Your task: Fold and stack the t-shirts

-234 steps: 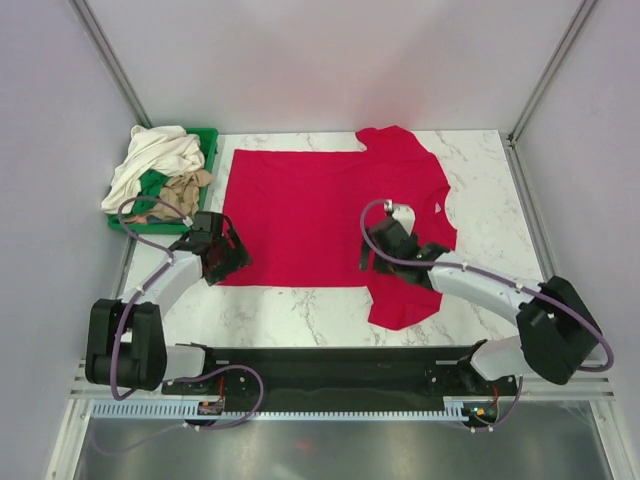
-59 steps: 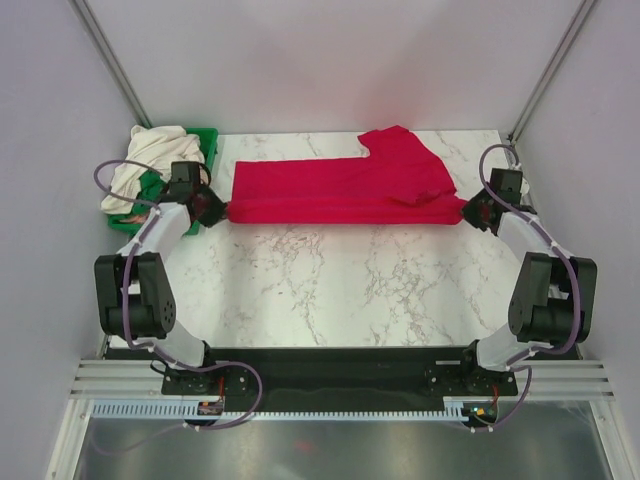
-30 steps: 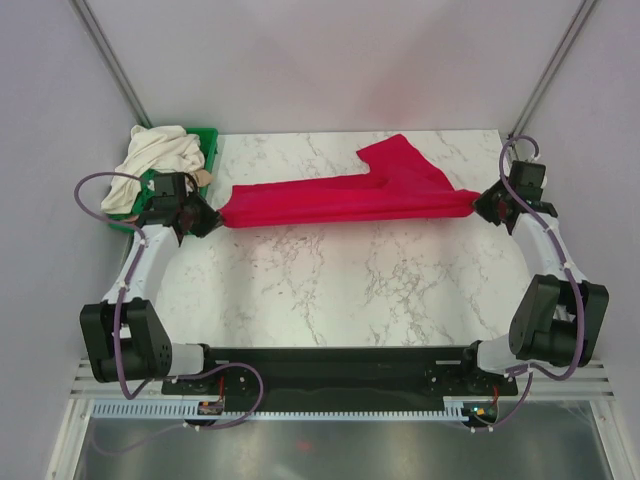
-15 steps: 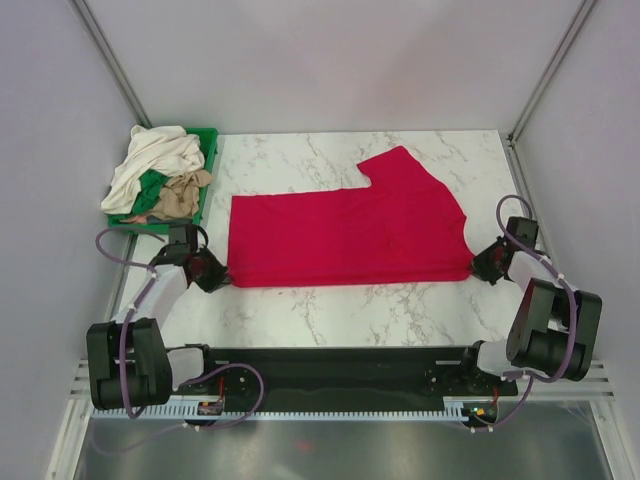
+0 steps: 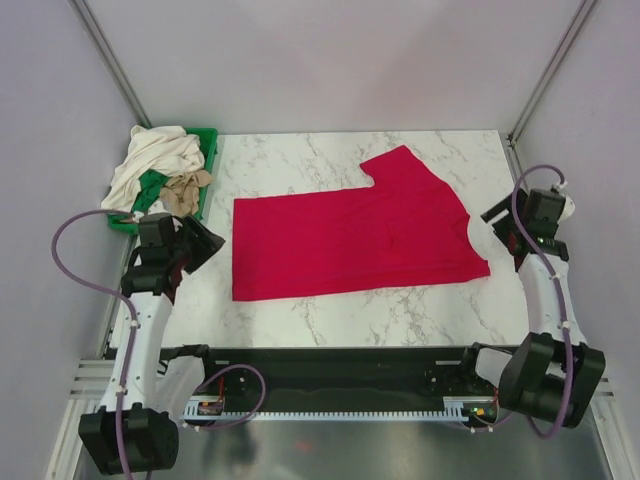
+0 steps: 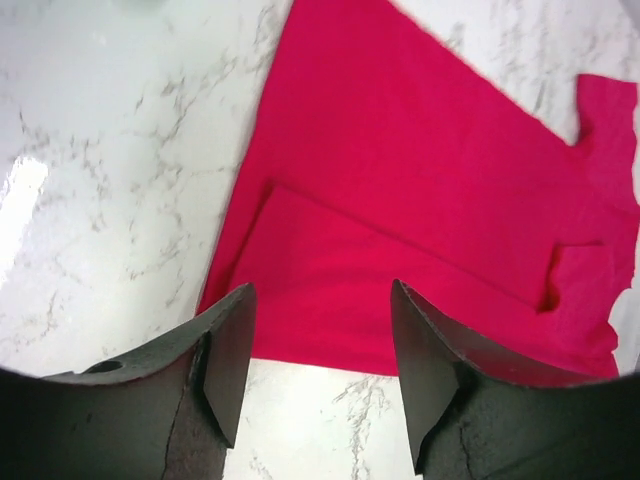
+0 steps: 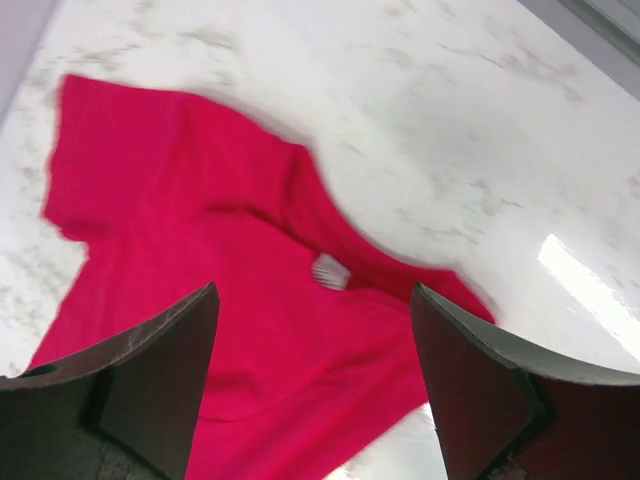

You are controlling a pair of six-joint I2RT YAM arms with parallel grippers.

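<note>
A crimson-red t-shirt (image 5: 350,240) lies flat on the marble table, folded in half lengthwise, one sleeve pointing to the far side. In the left wrist view the red shirt (image 6: 420,210) shows a folded layer edge. In the right wrist view the red shirt (image 7: 220,300) shows its small white neck tag (image 7: 330,271). My left gripper (image 5: 205,243) hangs open just left of the shirt's hem, holding nothing. My right gripper (image 5: 497,222) hangs open to the right of the neck end, also with nothing in it. Cream and tan t-shirts (image 5: 155,165) are heaped in the tray.
A green plastic tray (image 5: 207,145) stands at the table's far left corner with the heaped shirts spilling over it. Grey walls and metal frame posts close in the table on three sides. Bare marble (image 5: 340,315) lies between the shirt and the arm bases.
Both grippers have opened and let go of the red shirt's ends, then lifted and pulled outward. The shirt, stretched in the air a second ago, now rests flat on the table.
</note>
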